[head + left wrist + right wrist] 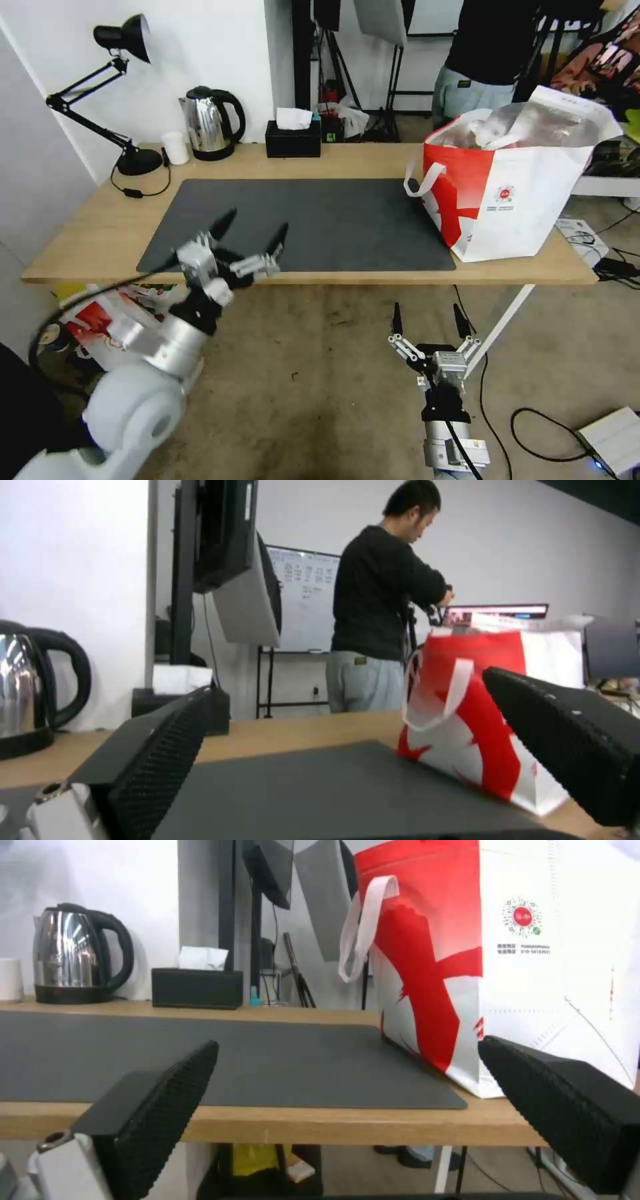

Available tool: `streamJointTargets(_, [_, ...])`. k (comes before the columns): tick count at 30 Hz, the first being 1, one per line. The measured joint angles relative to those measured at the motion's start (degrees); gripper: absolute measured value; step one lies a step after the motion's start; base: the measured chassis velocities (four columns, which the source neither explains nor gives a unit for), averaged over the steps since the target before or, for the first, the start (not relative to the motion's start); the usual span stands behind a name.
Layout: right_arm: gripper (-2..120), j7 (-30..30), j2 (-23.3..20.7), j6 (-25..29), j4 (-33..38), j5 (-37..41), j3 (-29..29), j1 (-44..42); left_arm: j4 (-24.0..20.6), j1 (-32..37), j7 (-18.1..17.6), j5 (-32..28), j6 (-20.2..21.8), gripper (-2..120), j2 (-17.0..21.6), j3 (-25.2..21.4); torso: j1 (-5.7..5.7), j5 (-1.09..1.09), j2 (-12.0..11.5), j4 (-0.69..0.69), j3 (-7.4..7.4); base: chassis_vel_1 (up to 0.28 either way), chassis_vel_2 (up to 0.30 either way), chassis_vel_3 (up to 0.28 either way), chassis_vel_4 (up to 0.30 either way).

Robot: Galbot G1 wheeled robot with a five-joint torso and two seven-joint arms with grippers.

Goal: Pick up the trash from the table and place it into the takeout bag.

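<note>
Light-wood bench (93,233) carries a dark grey mat (320,220) across its middle. Takeout bag (513,180) stands upright at the right end of the bench, its base overlapping the mat's right edge, top open with silver lining showing. Left pincer (250,230) hovers over the mat's front-left corner, fingers spread wide, holding nothing. Right pincer (427,320) sits below the bench's front edge, fingers wide, empty. Kettle (210,123), tissue box (293,137) and lamp (127,100) line the back edge.
</note>
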Motion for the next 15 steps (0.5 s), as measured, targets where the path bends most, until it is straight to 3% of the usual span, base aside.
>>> streamJointTargets(7, [100,0.00,0.00,0.00,0.00,0.00,0.00,0.00,0.73,3.46,2.75,2.55,-1.60,100,-2.92,-0.26,0.00,0.01,0.00,0.00,0.00,0.000,0.000,0.000,0.000])
streamJointTargets(15, [100,0.00,0.00,0.00,0.00,0.00,0.00,0.00,3.87,6.81,3.22,7.35,-4.80,100,-6.36,1.00,0.00,0.01,0.00,0.01,0.00,0.000,0.000,0.000,0.000])
